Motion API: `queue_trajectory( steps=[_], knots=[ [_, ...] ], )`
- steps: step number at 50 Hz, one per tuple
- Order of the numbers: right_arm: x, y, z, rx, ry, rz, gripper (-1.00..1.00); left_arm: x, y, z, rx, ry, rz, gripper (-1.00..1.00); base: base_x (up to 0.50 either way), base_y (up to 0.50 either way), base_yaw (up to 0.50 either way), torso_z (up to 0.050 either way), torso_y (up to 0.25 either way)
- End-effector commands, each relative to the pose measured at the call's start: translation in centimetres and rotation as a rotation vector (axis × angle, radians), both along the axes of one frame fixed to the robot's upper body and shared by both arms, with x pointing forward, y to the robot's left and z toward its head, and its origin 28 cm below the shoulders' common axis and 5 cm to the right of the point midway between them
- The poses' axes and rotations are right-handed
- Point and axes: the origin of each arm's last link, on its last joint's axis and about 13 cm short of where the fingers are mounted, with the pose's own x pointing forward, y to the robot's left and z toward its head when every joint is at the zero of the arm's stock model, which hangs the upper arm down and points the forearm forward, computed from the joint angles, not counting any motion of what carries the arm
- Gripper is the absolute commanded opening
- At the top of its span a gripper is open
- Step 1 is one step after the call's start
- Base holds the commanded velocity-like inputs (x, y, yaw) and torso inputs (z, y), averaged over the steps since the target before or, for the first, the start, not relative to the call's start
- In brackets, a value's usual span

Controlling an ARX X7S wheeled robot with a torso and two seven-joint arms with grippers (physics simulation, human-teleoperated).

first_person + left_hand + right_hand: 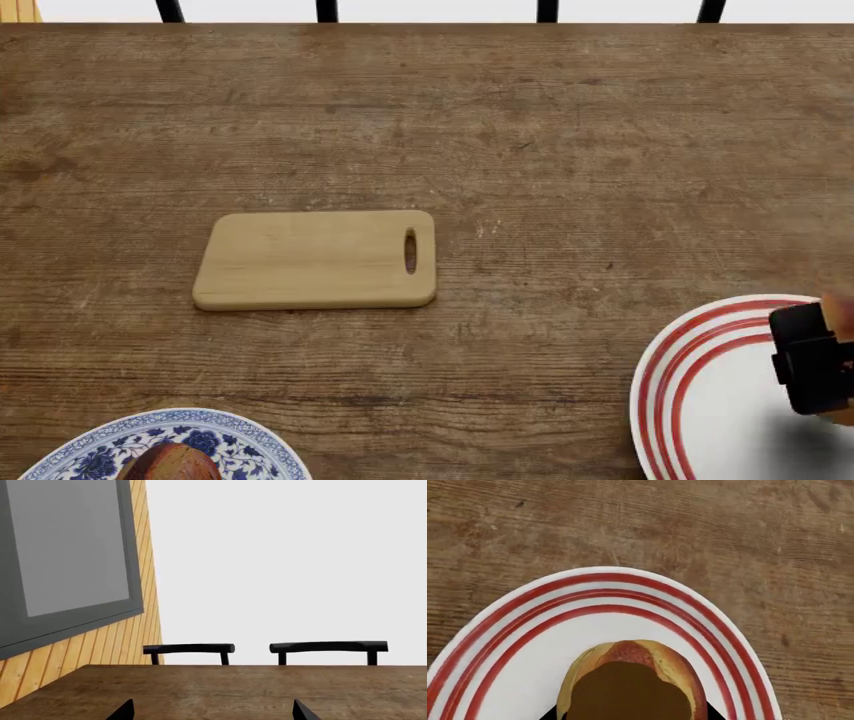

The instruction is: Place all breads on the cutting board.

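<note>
The right gripper (817,362) hangs over the red-striped plate (694,375) at the table's near right edge; in the head view only a dark block of it shows, and in the right wrist view its tips are barely visible at the frame's edge on either side of the golden-tan bread (630,680), closed on the loaf. That bread is held above the white centre of the red-striped plate, a dark shadow covering most of its top. The left gripper (212,711) shows only two dark fingertips set apart over the wooden table (561,150), with nothing between them. The cutting board (316,259) lies bare near the middle of the table, handle slot toward the right. The dark reddish-brown roll (171,463) sits on the blue-patterned plate (80,455) at the near left. Two black chairs (197,649) stand beyond the far edge.
</note>
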Motion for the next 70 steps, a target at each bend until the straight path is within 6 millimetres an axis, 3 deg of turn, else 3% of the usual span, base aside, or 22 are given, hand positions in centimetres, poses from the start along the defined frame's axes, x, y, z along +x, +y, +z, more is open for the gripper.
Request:
queue_trajectory(
  steps=[1,18,35,41,50,62,70],
  knots=[
    [-0.8,0.1,5.6,-0.008,-0.115,0.037,-1.00,0.1,0.0,0.0,-0.001,0.002,-0.002,1.00,0.00,0.00,0.00,0.000,0.000],
    [0.3,2.8,15.1,0.031,-0.413,0.169,-1.00,0.5,-0.1,0.0,-0.004,-0.005,-0.002,1.00,0.00,0.00,0.00,0.000,0.000],
    [2.2,5.2,21.0,0.016,-0.533,0.259,-1.00,0.8,-0.3,0.2,-0.002,-0.013,0.005,1.00,0.00,0.00,0.00,0.000,0.000],
    [2.4,5.7,21.3,0.012,-0.543,0.277,-1.00,1.2,0.0,2.0,0.031,-0.023,0.010,1.00,0.00,0.00,0.00,0.000,0.000],
    [2.5,6.3,21.5,0.018,-0.549,0.300,-1.00,2.8,1.6,7.5,0.066,-0.079,0.054,1.00,0.00,0.00,0.00,0.000,0.000],
    [2.7,6.9,21.7,0.028,-0.568,0.320,-1.00,3.9,2.7,10.7,0.081,-0.085,0.032,1.00,0.00,0.00,0.00,0.000,0.000],
    [2.7,8.1,22.4,0.049,-0.582,0.373,-1.00,5.7,3.6,12.0,-0.004,-0.049,-0.022,1.00,0.00,0.00,0.00,0.000,0.000]
  ],
)
